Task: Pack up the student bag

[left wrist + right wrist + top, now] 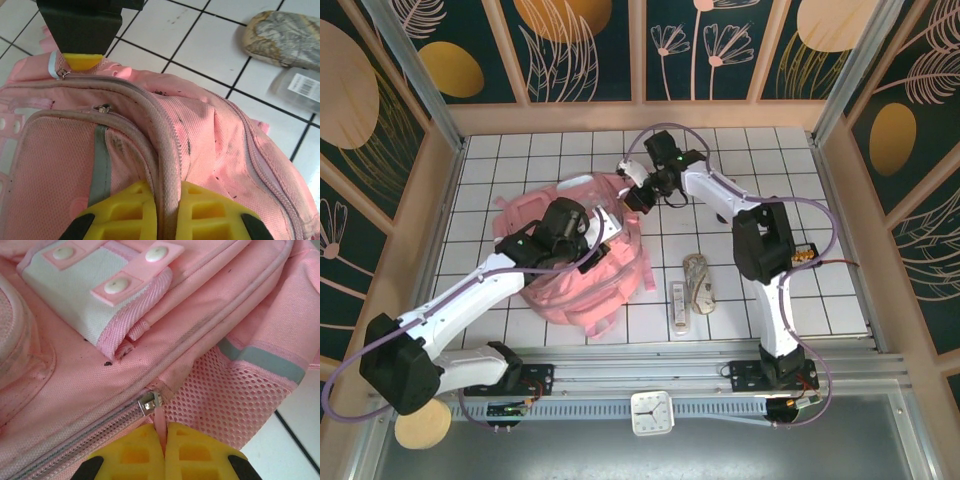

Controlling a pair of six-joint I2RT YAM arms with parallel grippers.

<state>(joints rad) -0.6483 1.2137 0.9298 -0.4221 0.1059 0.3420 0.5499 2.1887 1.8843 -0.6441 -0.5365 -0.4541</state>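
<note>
Pink student bag (560,295) lies unzipped; left gripper (167,210) pinches its seam, right gripper (162,452) clamps the zip pull (150,404); pencil case (699,282) waits outside, packing barely begun.

This was a robot test cell in a lab: a white-tiled bench (750,160) boxed in by leaf-printed panels (590,50) on aluminium posts (417,70), with two arms (460,300) bolted to a rail (640,368) at 6 o'clock, a clock (651,412) just below it.

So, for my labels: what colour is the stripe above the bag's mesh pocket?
Grey stripe, clearest in the right wrist view.
</note>
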